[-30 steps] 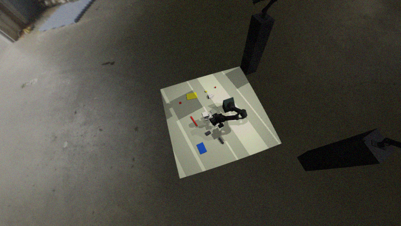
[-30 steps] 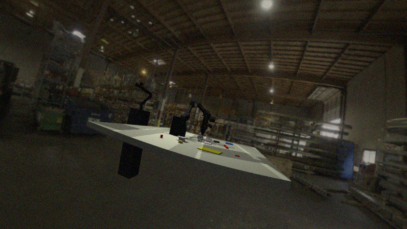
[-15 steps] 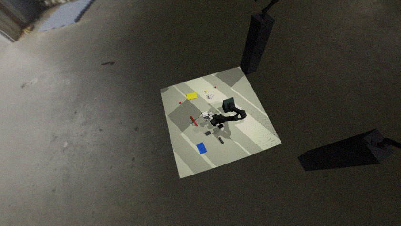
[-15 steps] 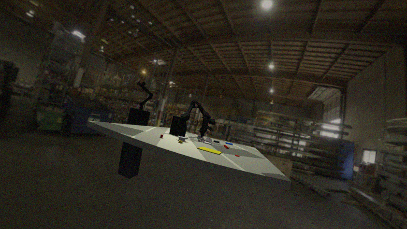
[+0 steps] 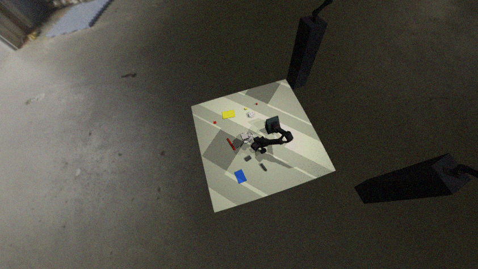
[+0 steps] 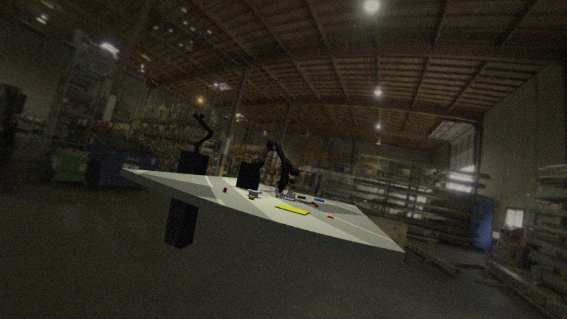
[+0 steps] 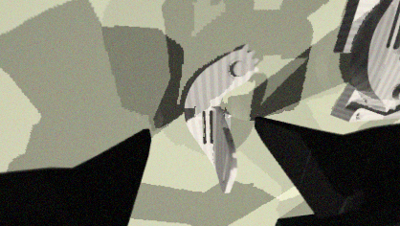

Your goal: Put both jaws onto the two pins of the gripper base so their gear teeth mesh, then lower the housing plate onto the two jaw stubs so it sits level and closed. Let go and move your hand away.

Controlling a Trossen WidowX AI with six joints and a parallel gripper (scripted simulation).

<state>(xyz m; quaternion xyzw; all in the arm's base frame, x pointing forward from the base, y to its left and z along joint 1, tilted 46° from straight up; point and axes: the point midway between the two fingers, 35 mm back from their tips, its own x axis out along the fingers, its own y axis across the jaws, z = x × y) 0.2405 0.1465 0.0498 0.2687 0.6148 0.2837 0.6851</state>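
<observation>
A white ribbed jaw with gear teeth and a round hole lies on the table in the wrist view, between and beyond my fingertips. My gripper is open and empty, low over the table. A white assembly, seemingly the gripper base, is just beside it. At the wrist view's right edge, a second curved jaw appears on this assembly, partly cut off; pins and tooth mesh cannot be made out. A small white part, perhaps the housing plate, lies farther off.
On the table lie a red bar, a yellow plate, a blue plate, a dark block, a dark bar and small red and yellow pieces. Shadows cross it.
</observation>
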